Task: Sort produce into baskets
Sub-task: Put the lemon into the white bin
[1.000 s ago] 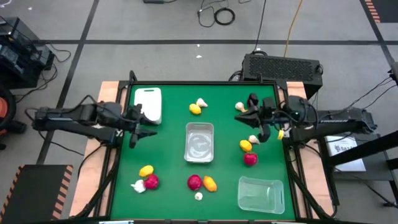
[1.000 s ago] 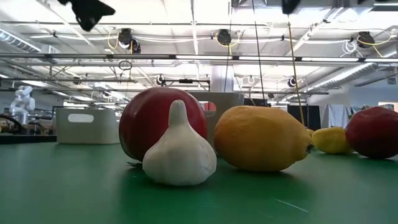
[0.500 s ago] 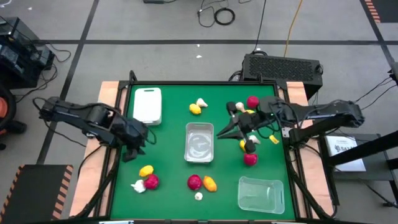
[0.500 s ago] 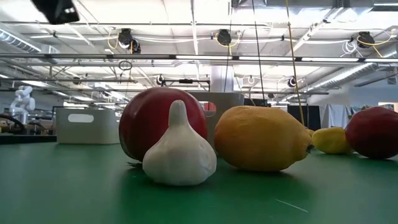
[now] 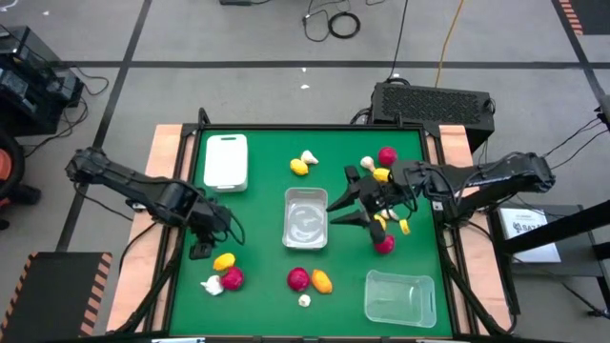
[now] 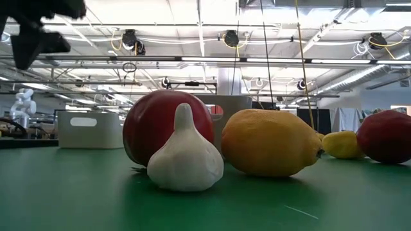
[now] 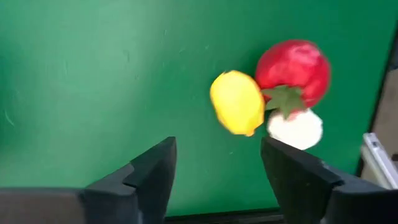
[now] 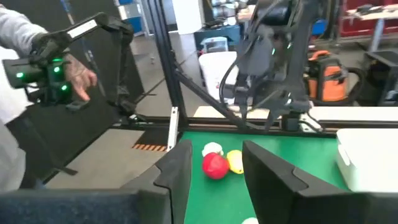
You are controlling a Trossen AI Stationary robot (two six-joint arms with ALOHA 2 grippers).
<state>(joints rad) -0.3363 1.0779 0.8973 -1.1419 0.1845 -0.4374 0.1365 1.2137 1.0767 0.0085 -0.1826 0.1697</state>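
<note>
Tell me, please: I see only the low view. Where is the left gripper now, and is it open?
Observer: The left gripper is open and empty, near a cluster of a lemon, a strawberry and a garlic.
Operator: And the right gripper?
Observer: The right gripper is open beside the middle gray tray and holds nothing.
Operator: Is something in that tray?
Observer: No, from above it looks empty.

toy lemons (image 5: 224, 261), strawberries (image 5: 298, 278), garlic (image 5: 304, 300) scattered around three empty baskets (image 5: 306, 218)
</note>
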